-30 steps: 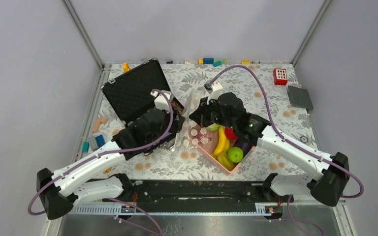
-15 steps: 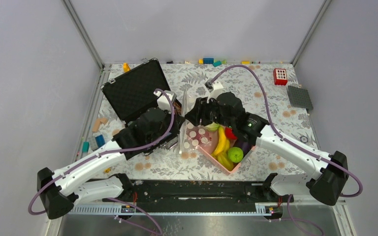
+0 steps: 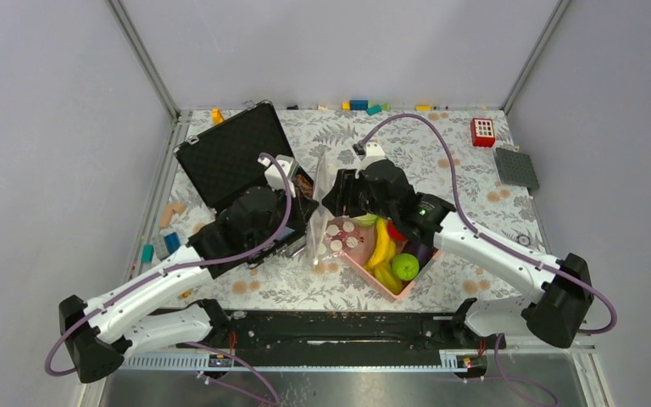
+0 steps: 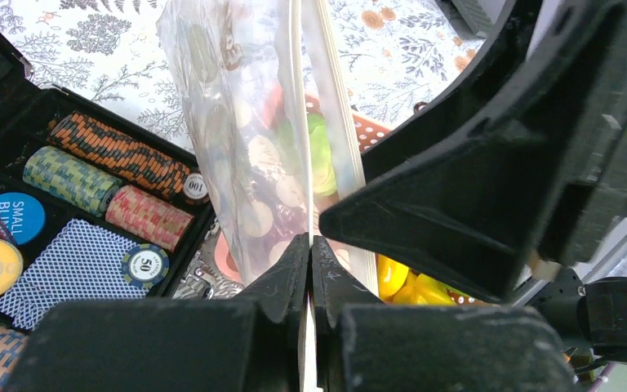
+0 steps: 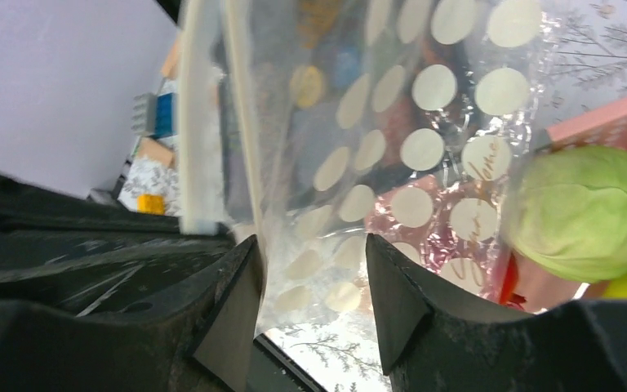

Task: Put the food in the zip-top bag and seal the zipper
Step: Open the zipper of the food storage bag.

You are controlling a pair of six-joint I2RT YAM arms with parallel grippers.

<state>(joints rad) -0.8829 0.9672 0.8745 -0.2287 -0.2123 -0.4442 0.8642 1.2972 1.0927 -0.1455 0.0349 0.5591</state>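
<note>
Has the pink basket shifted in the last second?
No. The pink basket holds the same spot on the floral table, its near corner unmoved.

There is one clear zip-top bag (image 3: 325,212), one pink basket (image 3: 364,275) and one open black case (image 3: 229,157), plus one yellow banana (image 3: 381,242), one green lime (image 3: 404,266), one pale green cabbage (image 5: 588,212) and one red block (image 3: 482,131).
</note>
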